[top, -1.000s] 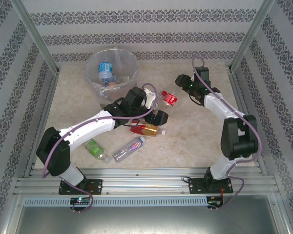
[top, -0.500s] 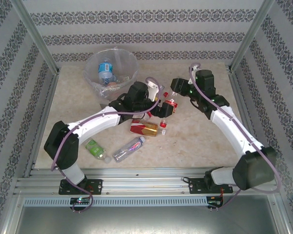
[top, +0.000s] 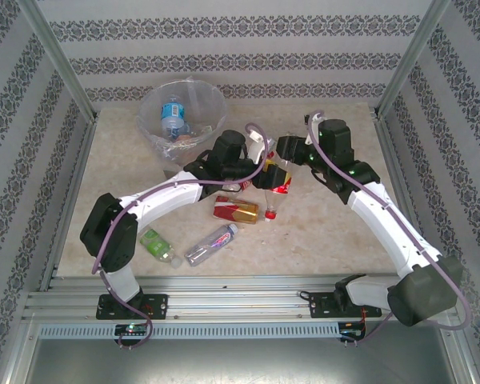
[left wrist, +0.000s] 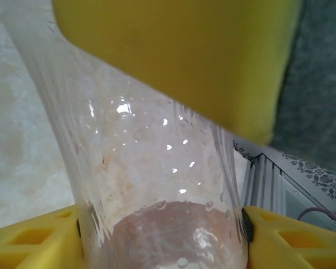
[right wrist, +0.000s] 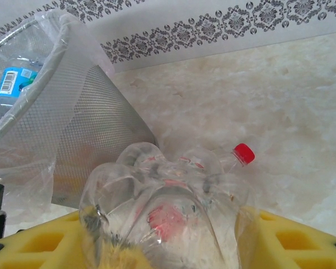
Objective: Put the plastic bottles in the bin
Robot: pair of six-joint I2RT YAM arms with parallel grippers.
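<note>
Mid-tabletop [top: 320,240], two arms meet on one red-labelled bottle [top: 279,184]. The right gripper [top: 290,156] pinches its crumpled base, and the left gripper [top: 262,172], close alongside, has a finger pressed to each side of the clear wall. The bottle hangs off the surface, base high and red cap tipped down toward the near edge. The bin [top: 142,112] stands toward the far-left corner, on the left gripper's side, so the left arm looks the nearer carrier. The count: one bottle held and three lying toward the near edge, a gold-and-red bottle [top: 235,210], a purple-labelled bottle [top: 210,244] and a green bottle [top: 158,245]. In the bin is one blue-labelled bottle [top: 172,113], with others too jumbled to count.
</note>
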